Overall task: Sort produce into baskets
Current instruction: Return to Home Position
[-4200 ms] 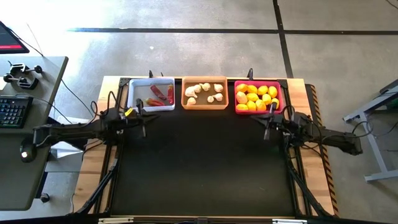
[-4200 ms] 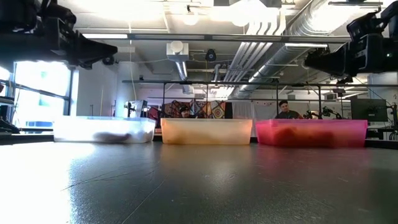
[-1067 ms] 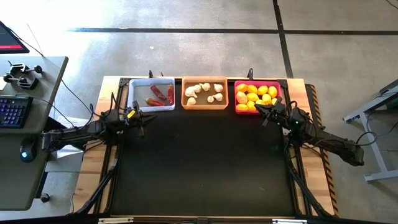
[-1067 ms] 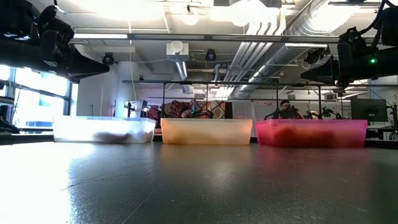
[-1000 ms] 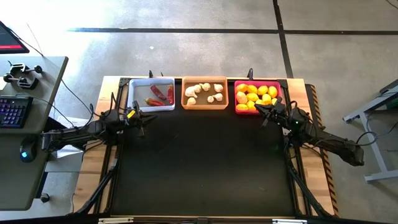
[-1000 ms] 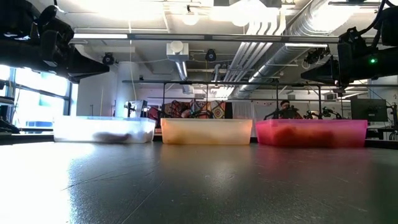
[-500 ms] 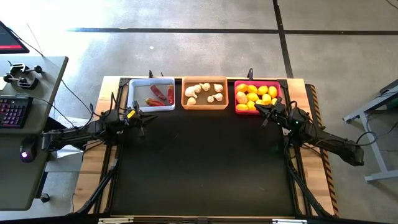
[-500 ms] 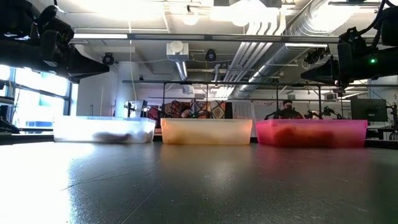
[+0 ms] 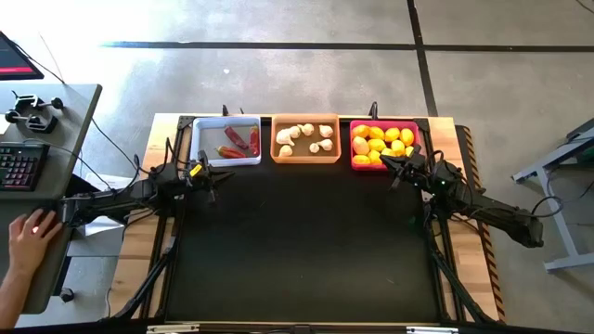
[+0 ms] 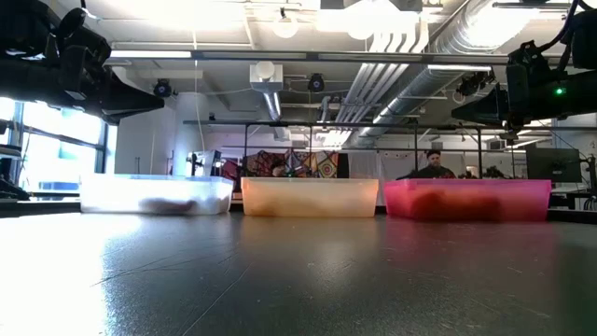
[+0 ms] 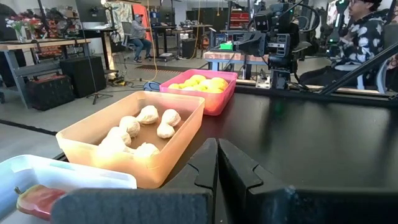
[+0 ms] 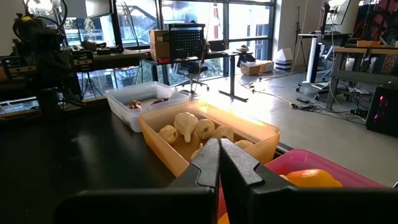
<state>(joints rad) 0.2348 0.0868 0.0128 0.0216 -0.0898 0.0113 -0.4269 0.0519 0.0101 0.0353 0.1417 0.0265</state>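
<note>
**Both claws shut and empty, and the sorting looks finished**

High view: the left claw (image 9: 212, 176) hangs just in front of the white basket (image 9: 226, 119). The right claw (image 9: 393, 172) hangs at the near corner of the pink basket (image 9: 386, 121). Set against four seconds back, both arms have swung to a new slant. Over the last second neither has stirred. The one newcomer is a person's hand (image 9: 32, 234) at the left edge, beyond the desk (image 9: 297, 250). The chili peppers (image 9: 243, 142) lie in the white basket, the garlic (image 9: 306, 130) in the orange basket (image 9: 305, 160) and the lemons (image 9: 376, 144) in the pink one. Nothing lies loose on the desk, so we judge the job done and the arms parked.

Low view: the three baskets stand in a row. Their walls blur the contents, and both arms are cut off at the upper corners.

Left wrist view: this arm's fingers (image 11: 202, 168) meet with nothing between them. Only a corner of the white basket shows.

Right wrist view: the fingers (image 12: 205, 165) are likewise pressed together and bare. The pink basket is mostly cut off, with one lemon showing plainly and bits of others.
</note>
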